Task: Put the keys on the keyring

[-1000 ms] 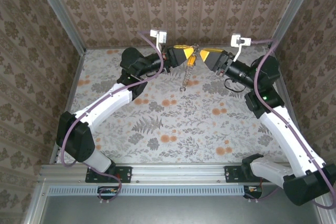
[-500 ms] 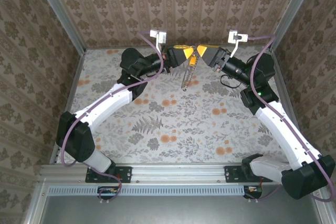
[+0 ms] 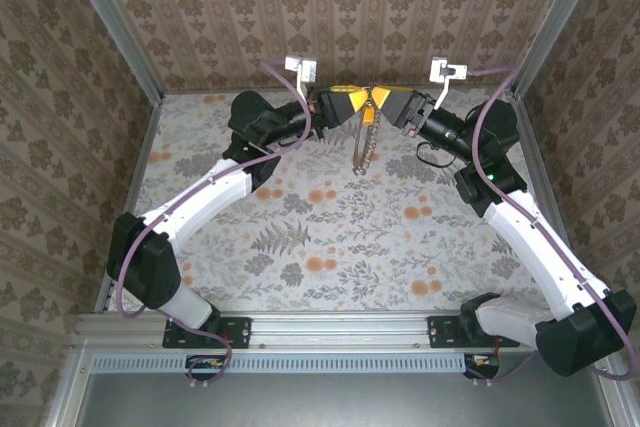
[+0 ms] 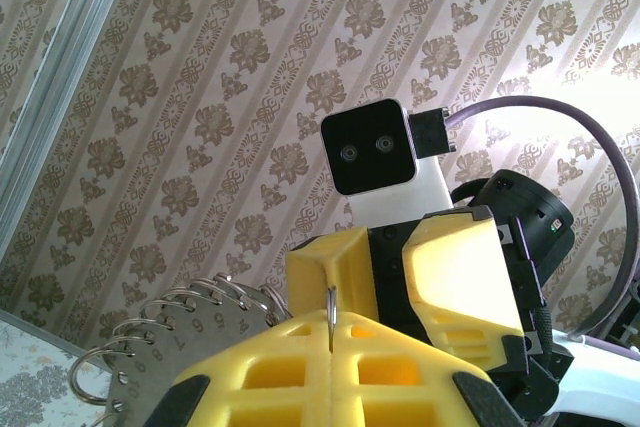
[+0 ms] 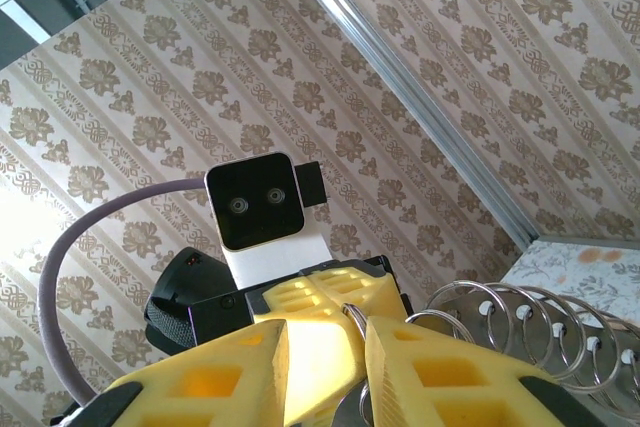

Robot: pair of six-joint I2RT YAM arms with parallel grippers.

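Brown damask wallpaper (image 3: 340,17) closed in the table (image 3: 300,237) on three sides, with aluminium posts (image 3: 110,22) at its far corners. The table's surface was a pale cloth printed with grey ferns and orange flowers, and a metal rail (image 3: 330,325) ran along its near edge. The left arm (image 3: 215,187) and right arm (image 3: 520,227) rose from that rail and met above the table's far edge. There the left gripper (image 3: 362,100) was pressed together, pinching a thin wire loop of the keyring (image 3: 362,142). The rest of the keyring hung toward the table as a flat grey plate with wire rings along its rim. The right gripper (image 3: 385,100) faced it tip to tip. Its fingers stood a little apart around the same loop; I cannot tell whether they gripped it.
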